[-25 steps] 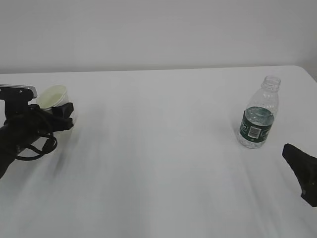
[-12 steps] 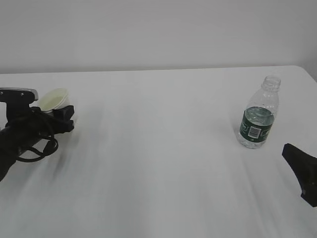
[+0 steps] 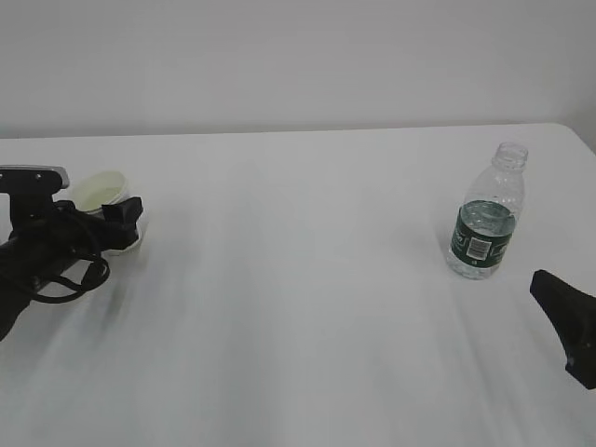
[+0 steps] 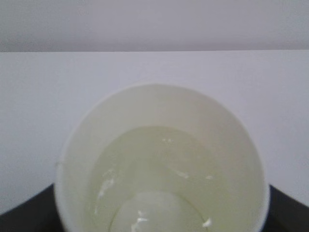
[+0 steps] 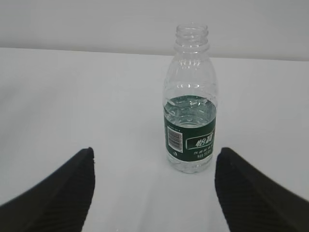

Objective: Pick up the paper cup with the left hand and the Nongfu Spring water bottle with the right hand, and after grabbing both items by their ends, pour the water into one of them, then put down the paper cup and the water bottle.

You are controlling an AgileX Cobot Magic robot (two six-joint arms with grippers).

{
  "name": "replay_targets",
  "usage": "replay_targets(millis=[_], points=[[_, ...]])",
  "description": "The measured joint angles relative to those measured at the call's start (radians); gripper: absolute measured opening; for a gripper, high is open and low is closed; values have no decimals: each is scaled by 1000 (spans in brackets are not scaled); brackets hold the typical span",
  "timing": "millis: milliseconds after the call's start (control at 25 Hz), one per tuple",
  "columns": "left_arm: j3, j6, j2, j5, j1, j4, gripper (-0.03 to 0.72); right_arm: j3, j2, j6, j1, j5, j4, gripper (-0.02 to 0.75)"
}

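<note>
Set-down step: the left hand apparently brackets the paper cup far left, jaw state unclear; the right hand, jaws spread, faces the Nongfu Spring water bottle; withdrawal follows.

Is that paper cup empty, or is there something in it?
Not empty. The cup holds a shallow pool of clear water; its surface glints against the cream inside, well below the rim.

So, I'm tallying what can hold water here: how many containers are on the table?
2. The paper cup stands at the far left by the left gripper; the water bottle stands uncapped at the right. No others show.
</note>
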Motion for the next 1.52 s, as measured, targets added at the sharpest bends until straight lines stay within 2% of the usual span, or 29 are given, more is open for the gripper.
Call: replay_targets(millis=[160, 280, 720, 1000, 1520], points=[[0, 0, 0, -9, 0, 30, 606, 0, 0, 0, 0, 0, 0, 590], [0, 0, 0, -16, 0, 46, 631, 0, 0, 0, 0, 0, 0, 590], [0, 0, 0, -16, 0, -16, 637, 0, 0, 0, 0, 0, 0, 590], [0, 0, 0, -16, 0, -16, 638, 0, 0, 0, 0, 0, -2, 590], [137, 0, -57, -20, 0, 9, 638, 0, 0, 0, 0, 0, -2, 590]])
